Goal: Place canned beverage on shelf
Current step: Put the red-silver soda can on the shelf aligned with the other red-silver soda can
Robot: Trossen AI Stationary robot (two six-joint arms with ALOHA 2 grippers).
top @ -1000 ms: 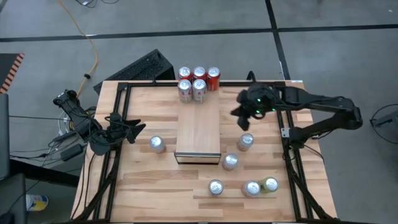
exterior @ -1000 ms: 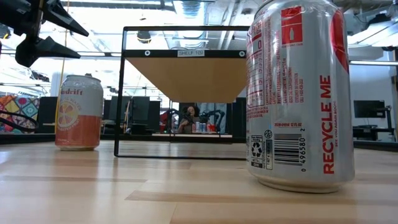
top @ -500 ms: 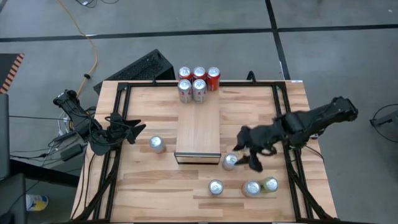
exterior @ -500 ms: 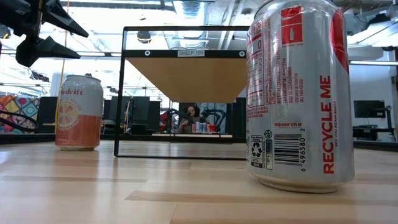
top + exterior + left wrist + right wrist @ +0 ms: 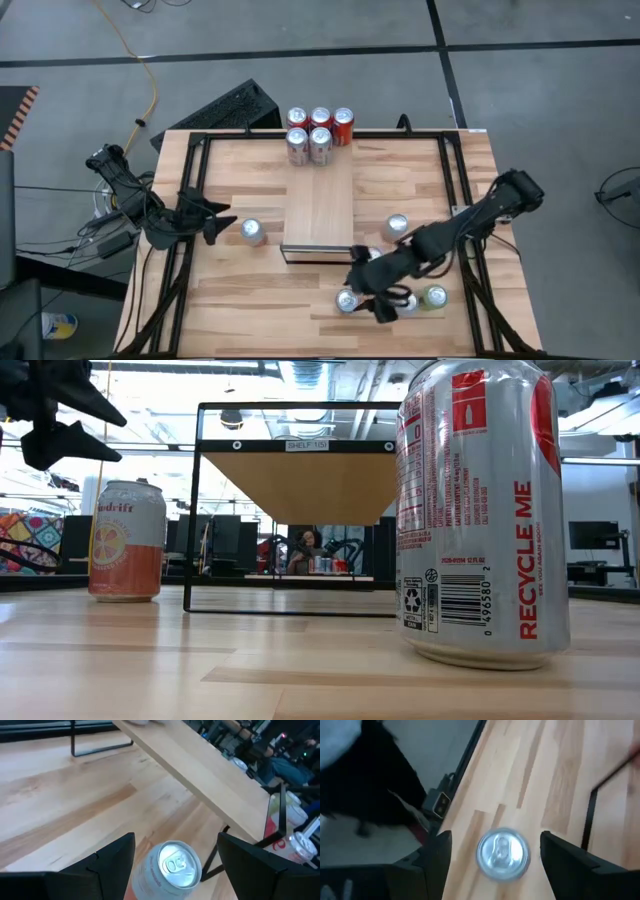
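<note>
The shelf (image 5: 318, 208) stands mid-table, its light wood top holding cans at its far end. My right gripper (image 5: 368, 292) hovers open near the front edge, above a silver-topped can (image 5: 502, 853) that stands upright on the table between its fingers without touching them. At the left, my left gripper (image 5: 176, 839) is open beside another upright can (image 5: 175, 866), its fingers on either side and apart from it. In the low view that gripper (image 5: 70, 420) hangs above an orange can (image 5: 127, 540).
Several cans stand clustered at the shelf's far end. More cans (image 5: 397, 227) stand right of the shelf and near the front (image 5: 435, 297). A silver can (image 5: 480, 510) looms close in the low view. Black frame rails (image 5: 462, 200) run along the table's sides.
My right gripper has swung from the table's far right, past the shelf's right side, toward the near edge and leftward, ending over a can near the front with its fingers spread. My left gripper has shifted slightly toward the table's near edge.
</note>
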